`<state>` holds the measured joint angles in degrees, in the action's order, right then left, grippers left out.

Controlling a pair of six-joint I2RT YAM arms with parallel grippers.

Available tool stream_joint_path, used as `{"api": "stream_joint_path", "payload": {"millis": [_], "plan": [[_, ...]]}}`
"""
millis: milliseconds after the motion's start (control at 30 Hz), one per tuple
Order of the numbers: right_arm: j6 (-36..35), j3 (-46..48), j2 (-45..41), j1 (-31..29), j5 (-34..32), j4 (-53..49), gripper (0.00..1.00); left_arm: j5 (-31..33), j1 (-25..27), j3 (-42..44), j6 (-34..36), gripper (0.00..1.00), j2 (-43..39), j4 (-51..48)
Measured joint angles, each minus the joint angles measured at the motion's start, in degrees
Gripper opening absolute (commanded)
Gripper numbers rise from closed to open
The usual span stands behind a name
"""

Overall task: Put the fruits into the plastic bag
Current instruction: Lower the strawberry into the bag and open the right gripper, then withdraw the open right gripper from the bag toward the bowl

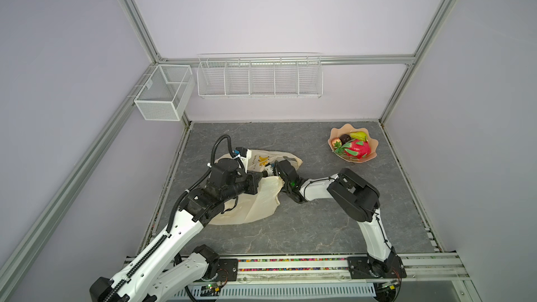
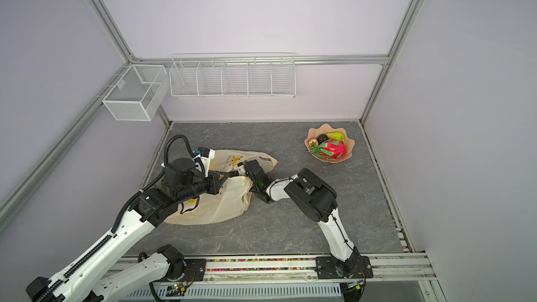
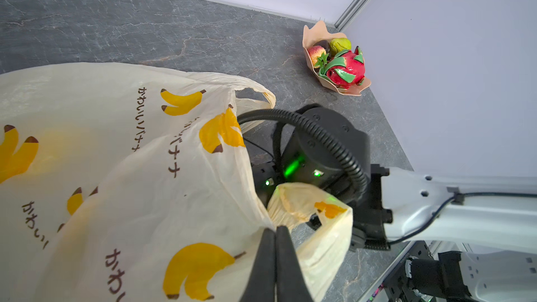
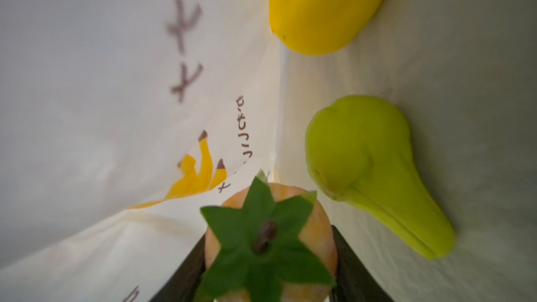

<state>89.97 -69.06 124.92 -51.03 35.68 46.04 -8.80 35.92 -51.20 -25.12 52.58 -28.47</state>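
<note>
**Strawberry gripped inside the bag, bag rim pinched shut**

Closest to the right wrist camera, a strawberry (image 4: 270,222) with a green leafy cap sits between the fingers of the right gripper (image 4: 268,236). The jaws stand partly apart and close on its sides. This is inside the plastic bag (image 4: 87,111), where a yellow fruit (image 4: 325,10) and a green fruit (image 4: 363,155) lie apart on the bag's lower wall.

In the left wrist view the left gripper (image 3: 276,229) is fully closed, pinching the bag's rim by a handle.

The bag lies crumpled on the left half of a grey stone-patterned table (image 1: 305,222). Its mouth faces right. Well apart from it, in the far right corner, a peach bowl (image 1: 373,143) holds a red dragon fruit (image 1: 359,148), a dark ball (image 1: 345,139), a yellow-green fruit (image 1: 359,135) and a second strawberry (image 1: 337,143).

Pale lilac walls (image 1: 261,10) in an aluminium frame (image 1: 363,60) enclose the table. A wire rack (image 1: 260,78) hangs on the back wall, and a mesh basket (image 1: 162,94) hangs on the left one.

In both top views the left arm (image 1: 180,228) covers part of the bag, and the plastic hides the right gripper's fingers and all the fruit inside. Only the right wrist view shows those. In the left wrist view the right arm (image 3: 319,140) blocks the bag's mouth.
</note>
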Motion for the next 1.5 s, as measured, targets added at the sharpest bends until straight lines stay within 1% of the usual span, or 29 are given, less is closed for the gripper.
{"api": "stream_joint_path", "payload": {"millis": [133,200,233,333,400,500,567,833,1033,1233,1500], "plan": [[0.81,-4.26,2.69,-1.33,1.75,-2.75,0.64,0.0,0.0,0.0,0.0,0.0,0.24,0.92],[0.68,-5.27,2.8,-1.42,2.34,-5.6,0.78,0.0,0.0,0.02,-0.02,0.0,0.24,1.33],[0.46,-5.86,2.8,-1.42,2.73,-7.13,0.83,-0.02,0.0,0.04,-0.02,0.0,0.24,1.6],[-1.14,-7.69,2.8,-1.42,3.26,-12.0,0.95,-0.02,0.0,0.59,-0.04,0.0,0.2,2.34],[-3.15,-8.52,2.64,-1.4,3.32,-15.52,1.0,-0.04,0.0,1.2,-0.04,0.0,0.17,2.49],[-6.23,-8.63,1.31,-1.18,3.1,-21.55,0.95,-0.02,0.0,2.4,-0.15,0.0,-0.26,2.54],[-8.44,-8.63,-0.11,-0.85,3.04,-25.24,0.94,0.0,0.0,3.1,-0.28,0.0,-0.79,2.49],[-18.29,-8.11,-9.9,1.9,2.34,-38.62,0.9,1.07,0.0,4.63,-0.92,0.0,-2.71,2.47],[-24.61,-5.68,-15.89,3.74,0.09,-47.65,0.88,1.09,0.31,5.44,-1.29,0.0,-4.0,3.04],[-29.2,-1.81,-21.27,5.62,-3.17,-55.74,0.88,1.29,0.24,6.38,-1.31,0.0,-4.28,2.89],[-34.71,0.2,-30.16,7.5,-7.5,-64.7,0.88,1.25,0.24,6.54,-1.29,0.0,-4.28,2.93]]}}
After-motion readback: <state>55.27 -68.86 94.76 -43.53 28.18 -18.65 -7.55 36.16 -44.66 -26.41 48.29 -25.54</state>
